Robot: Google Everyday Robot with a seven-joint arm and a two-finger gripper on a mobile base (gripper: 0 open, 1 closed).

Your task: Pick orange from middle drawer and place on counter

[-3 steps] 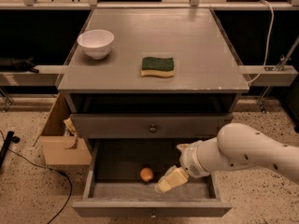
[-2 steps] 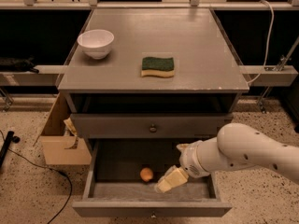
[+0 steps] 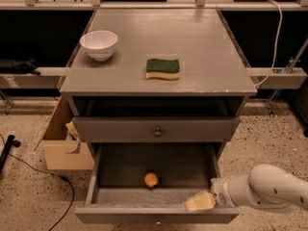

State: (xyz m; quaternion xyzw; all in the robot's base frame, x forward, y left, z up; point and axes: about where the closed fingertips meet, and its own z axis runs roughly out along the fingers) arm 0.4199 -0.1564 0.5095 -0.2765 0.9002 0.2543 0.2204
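Observation:
The orange [image 3: 151, 179] lies alone on the floor of the open middle drawer [image 3: 120, 214], near its centre and towards the back. My gripper [image 3: 199, 202] hovers over the drawer's front right corner, low and to the right of the orange, clear of it by about a hand's width. Nothing is visible in it. The white arm runs off the frame at the lower right. Above the drawers spreads the grey counter [image 3: 202, 52].
A white bowl [image 3: 98, 44] stands at the counter's left and a green sponge [image 3: 163, 68] near its middle front. The shut upper drawer front [image 3: 157, 129] overhangs the open drawer. A cardboard box [image 3: 65, 143] sits on the floor to the left, beside a black cable [image 3: 48, 177].
The arm has pulled back down and to the right. My gripper, which was close beside the orange inside the drawer, is now at the drawer's front right corner. The orange has not moved.

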